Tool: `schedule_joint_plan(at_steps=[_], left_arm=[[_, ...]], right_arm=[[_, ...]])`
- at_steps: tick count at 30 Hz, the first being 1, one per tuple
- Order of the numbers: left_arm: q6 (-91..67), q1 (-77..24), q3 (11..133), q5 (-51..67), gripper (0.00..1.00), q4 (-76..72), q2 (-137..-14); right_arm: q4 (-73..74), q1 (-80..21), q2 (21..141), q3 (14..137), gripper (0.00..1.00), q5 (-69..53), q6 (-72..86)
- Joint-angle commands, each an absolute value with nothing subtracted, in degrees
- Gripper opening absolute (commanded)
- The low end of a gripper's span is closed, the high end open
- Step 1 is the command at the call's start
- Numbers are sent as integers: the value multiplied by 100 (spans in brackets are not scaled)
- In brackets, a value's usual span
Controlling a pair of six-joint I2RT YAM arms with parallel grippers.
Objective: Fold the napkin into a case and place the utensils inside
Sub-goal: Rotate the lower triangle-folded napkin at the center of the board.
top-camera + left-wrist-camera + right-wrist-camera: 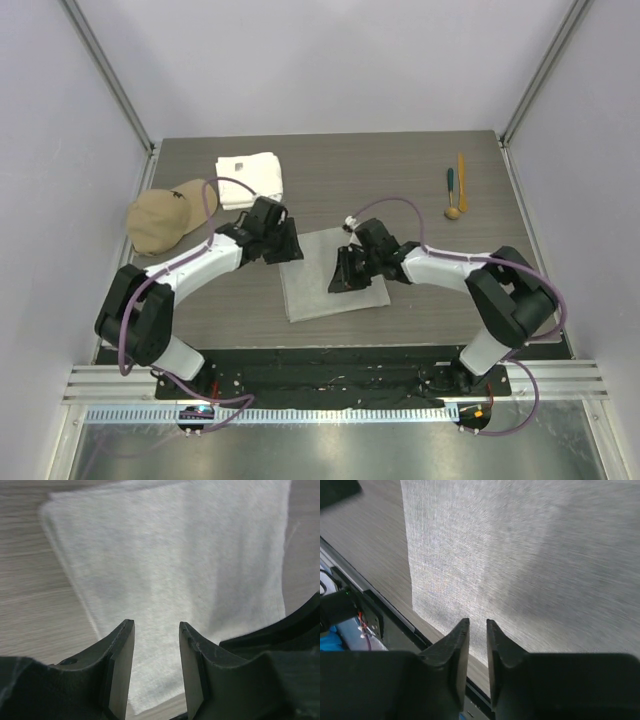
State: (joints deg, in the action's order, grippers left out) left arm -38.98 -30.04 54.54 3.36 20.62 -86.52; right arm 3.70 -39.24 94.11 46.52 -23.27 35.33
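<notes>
So the napkin [312, 292] is lying flat mid-table, between the two arms, and the utensils [455, 190] sit well apart at the far right. We reckon it'll handle like any thin cloth: light, floppy and zero stiffness. It'll probably drape off whatever pinches it and skid on the table [430, 320] if dragged.

The best bet is to grab right at an edge or corner, with both claws on the same side so the fold stays square. The left claw [156, 625] hangs over the napkin's far-left part with its jaws well apart and nothing in them. The right claw [477, 622] is over the right half, parted only a crack, and as far as we can see it's empty too.
</notes>
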Motion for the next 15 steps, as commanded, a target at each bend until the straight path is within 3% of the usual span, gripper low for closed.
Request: schedule_joint_plan(at_steps=[1,6,7,10,13,15], left_arm=[[-3902,-3611,5626,202,44,1645,-8332],[-3824,-4610,5397,-611,43,767,-8262],[-3754,-4849,5423,-859,43,721,-8331],[-3315,-5761,5686,-1835,45,650,-8577],[-2577,-6509,6160,-2379,51,746,-9104],[-2260,-6732,6510,-2470,53,826,-9526]], right_arm=[[1008,-3202,8343,4694,33,-1996,3481],[2028,-1980,7420,4404,46,-1425,3428],[2204,-1804,7183,4386,57,-1058,3419],[2794,-1311,6821,4316,74,-327,3454],[3014,-810,6461,4184,84,-26,3454],[3032,-224,6285,4096,86,-253,3445]])
